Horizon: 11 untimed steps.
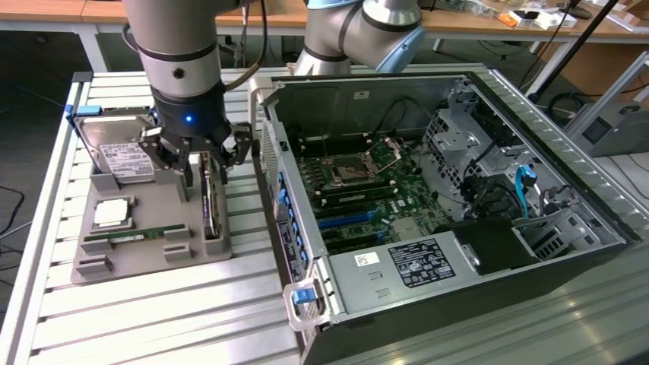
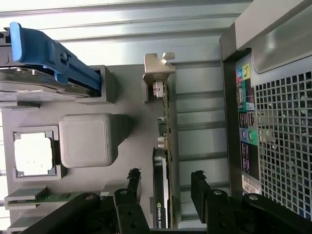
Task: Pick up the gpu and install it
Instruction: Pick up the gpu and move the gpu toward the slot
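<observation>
Dark board, silver bracket: the gpu (image 1: 211,201) (image 2: 165,146) stood on edge in its slot of the grey tray (image 1: 142,262), not lifted. My fingers (image 2: 133,181) were spread wide, one on each side of the card, low around its upper edge and well along from the bracket. I could not tell whether either one touched it, and nothing was clamped. By my judgement the pick stood at the straddle: no grip, no lift, no carry.

Beside the gpu on the tray lay the drive (image 1: 120,156), a chip (image 1: 112,213) and a RAM stick (image 1: 137,237). Just past the tray, on the exterior view's right, the open case (image 1: 568,251) lay on the bench (image 1: 152,319). Its board (image 1: 355,182) was bare, and I saw no card seated in its slots. The whole install was left to do.
</observation>
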Each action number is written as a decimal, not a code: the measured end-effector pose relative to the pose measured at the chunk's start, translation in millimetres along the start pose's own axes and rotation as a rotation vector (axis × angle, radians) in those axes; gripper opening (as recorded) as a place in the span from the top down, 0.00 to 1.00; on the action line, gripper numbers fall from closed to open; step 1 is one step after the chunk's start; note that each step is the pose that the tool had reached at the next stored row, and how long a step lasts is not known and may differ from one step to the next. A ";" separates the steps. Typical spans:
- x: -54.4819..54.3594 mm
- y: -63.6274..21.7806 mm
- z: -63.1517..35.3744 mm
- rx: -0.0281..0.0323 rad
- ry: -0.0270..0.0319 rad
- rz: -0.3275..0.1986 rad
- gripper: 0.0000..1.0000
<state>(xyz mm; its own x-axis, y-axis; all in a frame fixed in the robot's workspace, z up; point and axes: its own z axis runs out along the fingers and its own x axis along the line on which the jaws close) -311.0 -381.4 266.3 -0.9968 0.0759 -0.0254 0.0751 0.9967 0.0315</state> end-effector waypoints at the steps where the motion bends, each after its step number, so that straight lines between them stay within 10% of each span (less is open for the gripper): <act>1: 0.1 0.7 1.6 0.0000 0.0000 0.000 0.46; 11: 0.8 5.7 15.3 0.0000 -0.0001 0.000 0.46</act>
<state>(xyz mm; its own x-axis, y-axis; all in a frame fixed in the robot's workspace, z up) -311.0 -375.2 251.2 -0.9968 0.0759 -0.0255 0.0750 0.9967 0.0315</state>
